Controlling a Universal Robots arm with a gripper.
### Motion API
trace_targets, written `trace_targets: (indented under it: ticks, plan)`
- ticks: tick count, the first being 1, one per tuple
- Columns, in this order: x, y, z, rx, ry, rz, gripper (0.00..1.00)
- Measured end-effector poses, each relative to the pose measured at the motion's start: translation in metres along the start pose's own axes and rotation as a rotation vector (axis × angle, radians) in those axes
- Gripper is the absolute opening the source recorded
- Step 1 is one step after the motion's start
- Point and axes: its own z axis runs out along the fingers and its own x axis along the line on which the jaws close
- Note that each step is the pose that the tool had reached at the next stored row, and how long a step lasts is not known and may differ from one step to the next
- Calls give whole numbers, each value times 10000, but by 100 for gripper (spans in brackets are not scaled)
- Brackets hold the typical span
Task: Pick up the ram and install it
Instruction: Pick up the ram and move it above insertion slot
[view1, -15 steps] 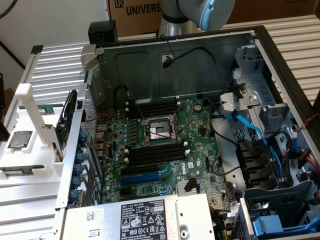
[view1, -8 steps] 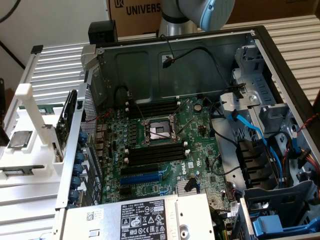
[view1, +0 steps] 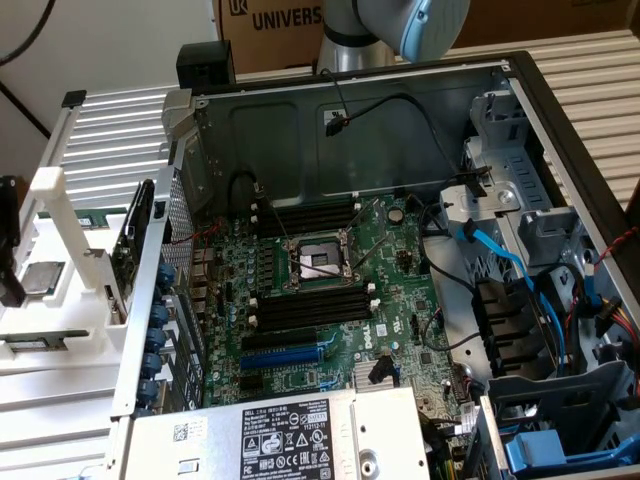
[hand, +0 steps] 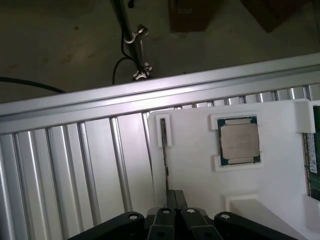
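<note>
Ram not yet gripped, pincer (hand: 171, 195) shut, white tray (hand: 195, 165) rim just beside

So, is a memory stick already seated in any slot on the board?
No, the long black memory slots on either side of the processor socket all stand empty.
</note>
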Motion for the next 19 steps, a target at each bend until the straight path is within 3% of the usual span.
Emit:
trace_targets:
  ticks: [2,4,10,11,15,19]
  plan:
    - [2,-1,31,-27,6,-5,11]
    - [4,-3,99,-70,15,-14,24]
    - [9,-38,261,-138,39,-98,24]
    - [14,-45,283,-184,57,-135,24]
    - [12,-141,323,-184,61,-309,24]
    - [21,-154,397,-188,67,-417,24]
